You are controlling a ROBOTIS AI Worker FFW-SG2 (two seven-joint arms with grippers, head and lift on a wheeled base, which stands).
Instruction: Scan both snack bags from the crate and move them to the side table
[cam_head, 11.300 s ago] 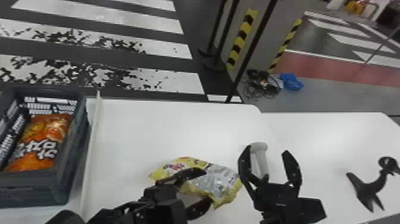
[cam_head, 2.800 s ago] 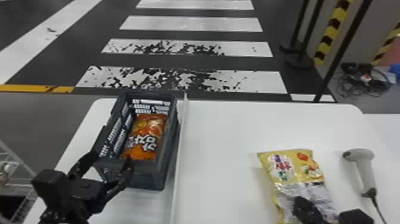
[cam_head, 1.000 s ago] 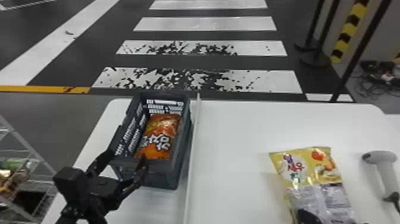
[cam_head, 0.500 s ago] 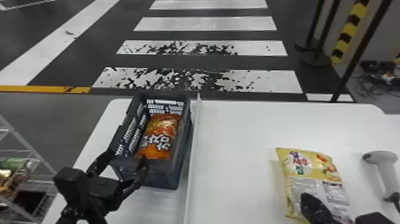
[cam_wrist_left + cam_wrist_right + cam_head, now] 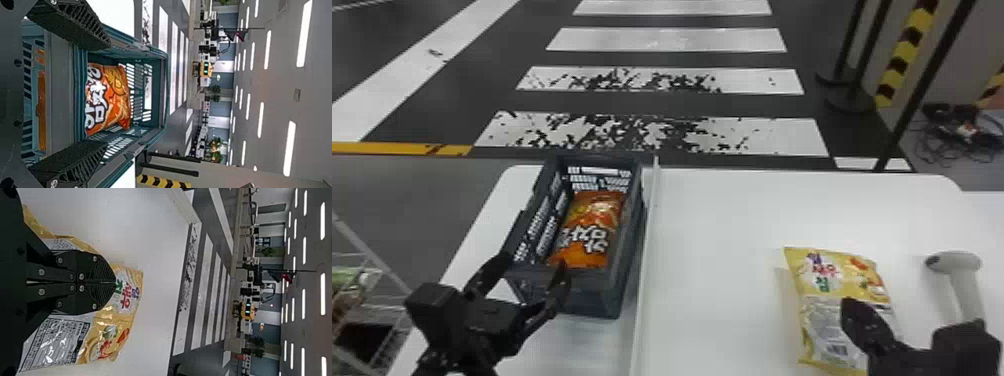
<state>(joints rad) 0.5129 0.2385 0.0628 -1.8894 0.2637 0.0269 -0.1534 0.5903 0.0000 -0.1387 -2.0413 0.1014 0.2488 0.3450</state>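
In the head view, my left gripper [image 5: 517, 280] stands open at the near end of the crate [image 5: 614, 297]. In the left wrist view, that gripper [image 5: 105, 94] has its fingers apart, with the orange snack bag [image 5: 105, 98] lying inside the crate beyond them. The yellow snack bag [image 5: 832, 290] lies on the white table, and my right gripper [image 5: 862, 320] is over its silver part. In the right wrist view, the right gripper [image 5: 113, 282] is shut, fingers together above the yellow bag [image 5: 117, 325]; whether they touch it, I cannot tell.
A grey handheld scanner [image 5: 954, 262] rests right of the yellow bag. A thin white divider [image 5: 647, 240] runs along the crate's right side on the white table [image 5: 722, 250]. Wire shelving [image 5: 387, 295] stands at the left.
The left gripper held the yellow bag in the oldest frame and is now open by the crate. Lately the yellow bag turned slightly clockwise, and the right gripper moved forward over it.
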